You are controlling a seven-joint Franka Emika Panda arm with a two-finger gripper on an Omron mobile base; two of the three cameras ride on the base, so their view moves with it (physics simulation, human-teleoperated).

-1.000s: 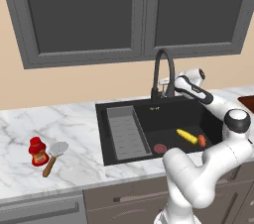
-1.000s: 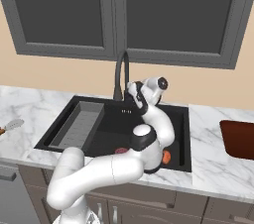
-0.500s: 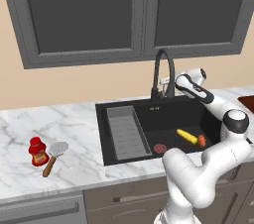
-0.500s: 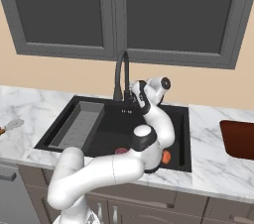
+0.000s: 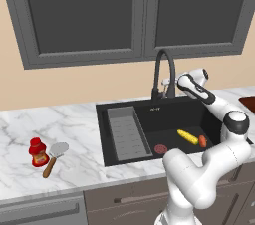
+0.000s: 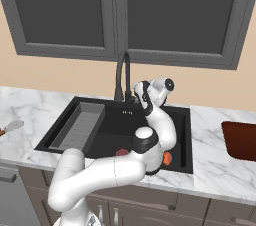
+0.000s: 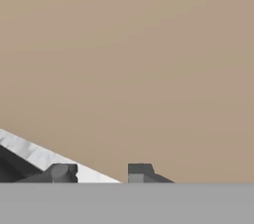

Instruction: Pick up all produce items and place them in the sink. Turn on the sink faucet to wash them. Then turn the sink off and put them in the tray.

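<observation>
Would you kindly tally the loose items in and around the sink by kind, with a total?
Produce in the sink: 3, corn, orange vegetable and round red slice
Bottles on the counter: 1, red bottle
Utensils on the counter: 1, spatula
Trays on the counter: 1, tray
Total: 6

A matte-black sink (image 6: 80,107) sits in the middle of the frame, sunk into a white marbled tabletop (image 6: 215,160). A grey ribbed insert (image 6: 80,127) lies along its left side. The black gooseneck faucet (image 6: 121,77) rises at the basin's back edge, and the hand (image 6: 141,91) is just to its right, beside the base. An orange-red vegetable (image 6: 167,158) shows at the basin's lower right, partly behind the arm. A reddish-brown tray (image 6: 241,141) lies at the right edge.
</observation>
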